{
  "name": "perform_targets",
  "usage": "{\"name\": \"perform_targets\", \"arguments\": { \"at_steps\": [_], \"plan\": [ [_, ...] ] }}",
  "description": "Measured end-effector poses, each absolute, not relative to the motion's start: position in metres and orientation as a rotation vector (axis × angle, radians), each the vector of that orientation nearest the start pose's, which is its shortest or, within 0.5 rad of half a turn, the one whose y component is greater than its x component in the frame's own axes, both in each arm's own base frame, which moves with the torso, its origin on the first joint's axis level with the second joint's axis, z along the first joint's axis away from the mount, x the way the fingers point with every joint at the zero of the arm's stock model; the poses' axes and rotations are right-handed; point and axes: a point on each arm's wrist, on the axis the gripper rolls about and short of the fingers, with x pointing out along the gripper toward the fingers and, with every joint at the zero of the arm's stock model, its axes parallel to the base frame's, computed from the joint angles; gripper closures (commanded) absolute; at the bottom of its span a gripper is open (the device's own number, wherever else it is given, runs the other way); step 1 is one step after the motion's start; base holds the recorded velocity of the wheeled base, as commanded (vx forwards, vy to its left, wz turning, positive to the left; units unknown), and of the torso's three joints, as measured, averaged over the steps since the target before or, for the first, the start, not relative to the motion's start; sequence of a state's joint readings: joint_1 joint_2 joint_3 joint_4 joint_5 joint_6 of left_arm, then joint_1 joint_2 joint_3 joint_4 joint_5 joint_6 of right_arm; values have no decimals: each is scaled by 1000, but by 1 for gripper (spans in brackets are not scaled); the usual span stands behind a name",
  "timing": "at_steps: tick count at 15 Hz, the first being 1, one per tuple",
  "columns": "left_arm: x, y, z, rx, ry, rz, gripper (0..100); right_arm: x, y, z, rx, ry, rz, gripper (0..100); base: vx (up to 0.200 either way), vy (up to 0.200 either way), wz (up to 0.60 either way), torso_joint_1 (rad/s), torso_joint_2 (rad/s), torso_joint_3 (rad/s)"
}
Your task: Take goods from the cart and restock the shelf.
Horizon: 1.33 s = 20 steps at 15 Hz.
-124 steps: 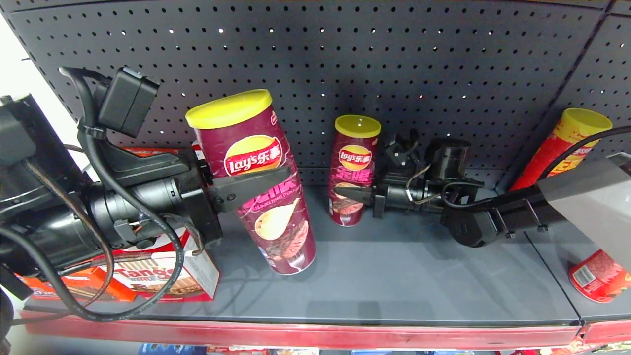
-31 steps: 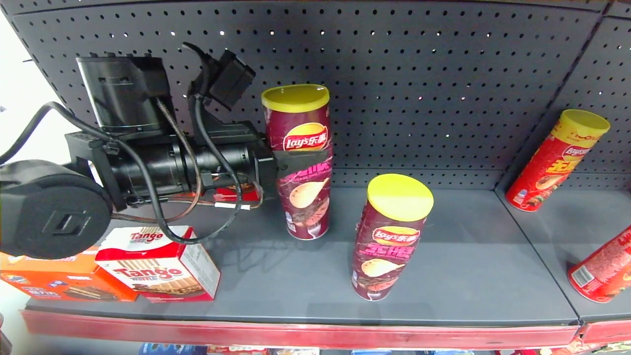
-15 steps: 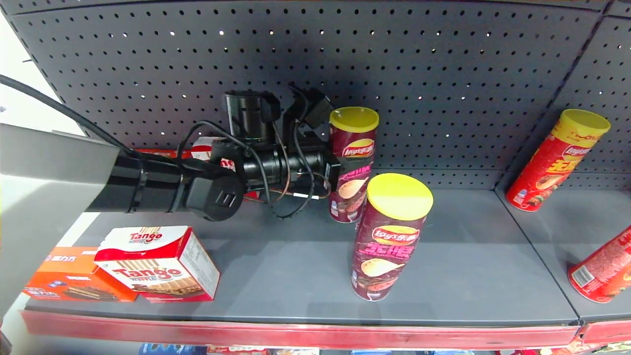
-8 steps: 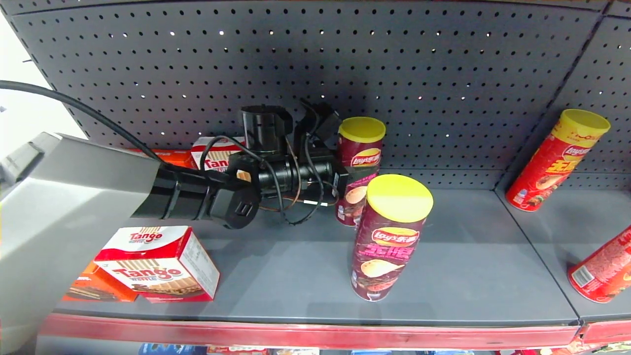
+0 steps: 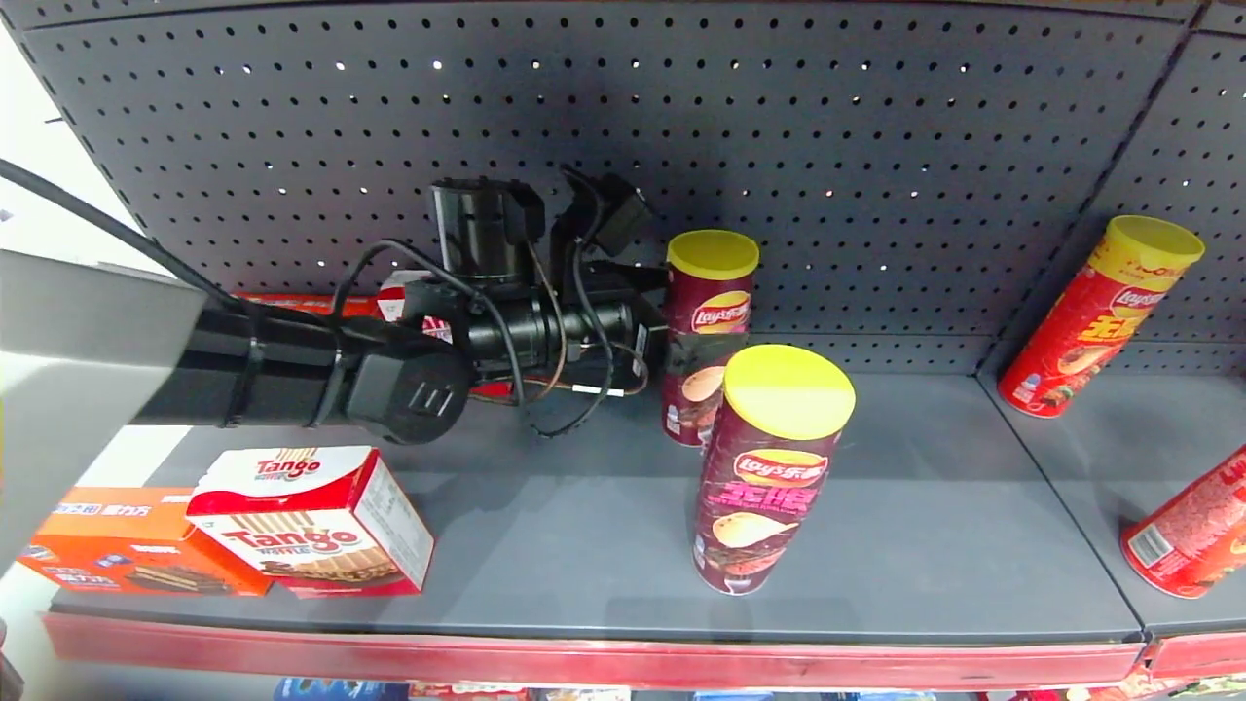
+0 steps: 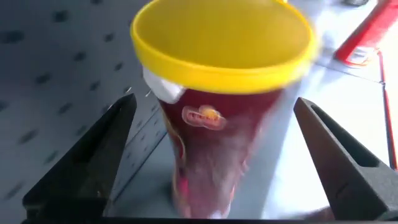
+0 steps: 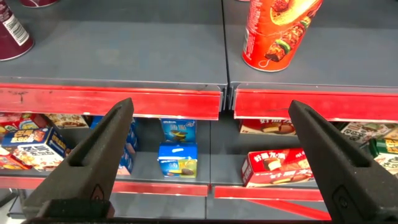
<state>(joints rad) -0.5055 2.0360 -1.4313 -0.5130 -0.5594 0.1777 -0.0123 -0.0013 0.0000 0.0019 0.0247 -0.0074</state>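
Note:
Two maroon chip cans with yellow lids stand upright on the grey shelf [image 5: 545,545]. The back can [image 5: 709,292] is near the pegboard, and the front can [image 5: 769,467] stands just before it to the right. My left gripper [image 5: 693,343] is at the back can's middle. In the left wrist view the back can [image 6: 217,137] stands between the spread fingers of that gripper [image 6: 214,104], open, with a gap on each side. My right gripper [image 7: 211,104] is open and holds nothing, in front of the shelf's red front edge [image 7: 112,99].
A red-and-white wafer box [image 5: 311,521] and an orange box [image 5: 127,545] lie at the shelf's front left, with more boxes behind the left arm. Two red cans [image 5: 1100,312] [image 5: 1183,535] stand upright on the right section. Lower shelves hold small packets [image 7: 177,155].
My left arm carried the maroon can to the back of the shelf and set it behind the other can. Since half a second ago the arm has shifted slightly left; the can stays put.

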Motion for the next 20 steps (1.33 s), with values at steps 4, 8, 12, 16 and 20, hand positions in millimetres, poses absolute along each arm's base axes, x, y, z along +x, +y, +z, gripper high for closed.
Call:
{"name": "perform_targets", "arguments": {
  "at_steps": [4, 8, 12, 16, 20],
  "plan": [
    [341, -196, 232, 274, 139, -902, 0, -23, 1, 75, -7, 1, 12, 0, 0, 0, 0, 0, 0, 0],
    [333, -186, 241, 347, 169, -773, 0, -23, 1, 75, -8, 0, 12, 0, 0, 0, 0, 0, 0, 0],
    [333, -184, 243, 394, 167, -706, 0, -23, 1, 75, -7, 0, 12, 0, 0, 0, 0, 0, 0, 0],
    [337, -188, 240, 396, 168, -700, 0, -23, 1, 75, -7, 0, 13, 0, 0, 0, 0, 0, 0, 0],
    [344, -192, 236, 399, 173, -684, 0, -23, 1, 75, -7, 1, 12, 0, 0, 0, 0, 0, 0, 0]
  ]
}}
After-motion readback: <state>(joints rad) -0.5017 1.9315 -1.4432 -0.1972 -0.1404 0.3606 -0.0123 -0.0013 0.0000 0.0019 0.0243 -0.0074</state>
